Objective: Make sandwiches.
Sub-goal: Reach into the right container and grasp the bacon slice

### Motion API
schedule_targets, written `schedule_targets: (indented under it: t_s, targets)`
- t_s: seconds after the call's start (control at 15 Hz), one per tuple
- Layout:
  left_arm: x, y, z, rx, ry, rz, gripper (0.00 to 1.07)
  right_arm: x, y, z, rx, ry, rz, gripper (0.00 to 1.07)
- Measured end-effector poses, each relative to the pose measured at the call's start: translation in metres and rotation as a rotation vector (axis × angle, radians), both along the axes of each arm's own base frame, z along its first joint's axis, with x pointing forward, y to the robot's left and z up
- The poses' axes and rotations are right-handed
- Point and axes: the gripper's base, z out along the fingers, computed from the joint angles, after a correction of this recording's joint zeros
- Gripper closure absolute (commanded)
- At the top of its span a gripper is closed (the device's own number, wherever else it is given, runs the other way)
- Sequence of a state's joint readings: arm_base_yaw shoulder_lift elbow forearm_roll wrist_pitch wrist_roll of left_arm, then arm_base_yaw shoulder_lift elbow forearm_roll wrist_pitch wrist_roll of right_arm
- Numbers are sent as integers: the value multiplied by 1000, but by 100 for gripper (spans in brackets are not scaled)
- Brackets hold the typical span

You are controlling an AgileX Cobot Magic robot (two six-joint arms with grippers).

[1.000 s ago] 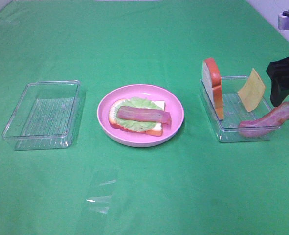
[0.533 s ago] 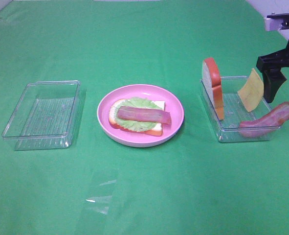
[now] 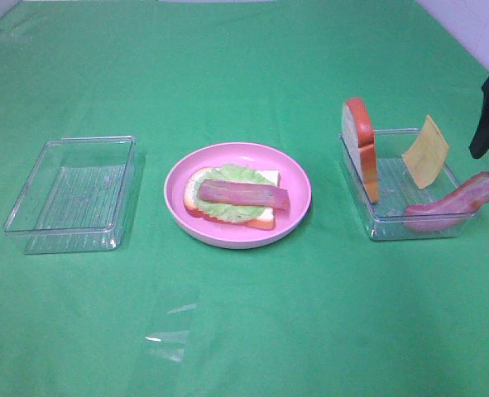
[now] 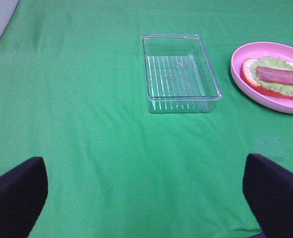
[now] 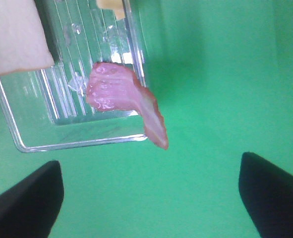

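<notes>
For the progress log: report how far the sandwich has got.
Done: one bread slice on the pink plate carries lettuce and a bacon strip. In hand: nothing; the left gripper and right gripper are both open and empty. Left: the cheese square, second bacon strip and upright bread slice sit in the right tray, the bacon overhanging its wall.

Count: 2 clear trays – left-edge tray [image 3: 70,241], right-edge tray [image 3: 409,230]. 1 pink plate [image 3: 227,236]. 2 bread slices – plated slice [image 3: 263,217], upright slice [image 3: 361,153]. 1 lettuce [image 3: 242,175]. 2 bacon strips – plated strip [image 3: 242,194], tray strip [image 3: 455,203]. 1 cheese square [image 3: 426,150].
</notes>
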State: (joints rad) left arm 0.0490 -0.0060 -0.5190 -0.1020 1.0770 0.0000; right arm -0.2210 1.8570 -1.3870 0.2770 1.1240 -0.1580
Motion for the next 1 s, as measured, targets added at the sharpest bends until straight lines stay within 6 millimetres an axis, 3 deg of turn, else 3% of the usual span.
schedule_targets:
  t_s: [0.13, 0.47, 0.67, 1.0]
  targets:
    - [0, 0, 0, 0, 0, 0, 6, 4, -9, -14, 73, 7, -26, 14]
    - [0, 0, 0, 0, 0, 0, 6, 16, -4, -53, 195, 66, -17, 15]
    - [0, 0, 0, 0, 0, 0, 6, 17, -4, -65, 205, 87, -10, 18]
    - [0, 0, 0, 0, 0, 0, 6, 18, -4, -68, 206, 88, -4, 42]
